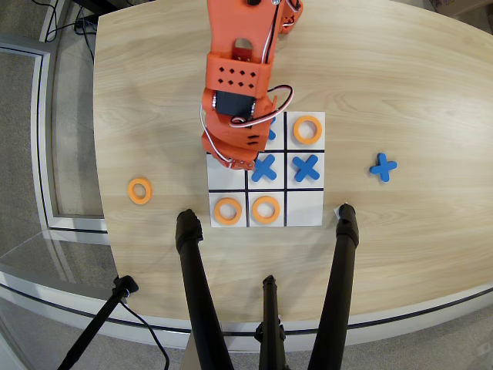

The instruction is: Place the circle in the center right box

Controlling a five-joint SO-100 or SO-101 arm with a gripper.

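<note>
The gripper (235, 160), jaws hidden from view, hovers over the grid board (304, 216)'s nine-o'clock middle cell; one orange circle (139, 190) lies off-board at eight o'clock, likely next to fetch.

Orange printed arm (237, 73), black servo, perforated plate, red and white cables.
</note>
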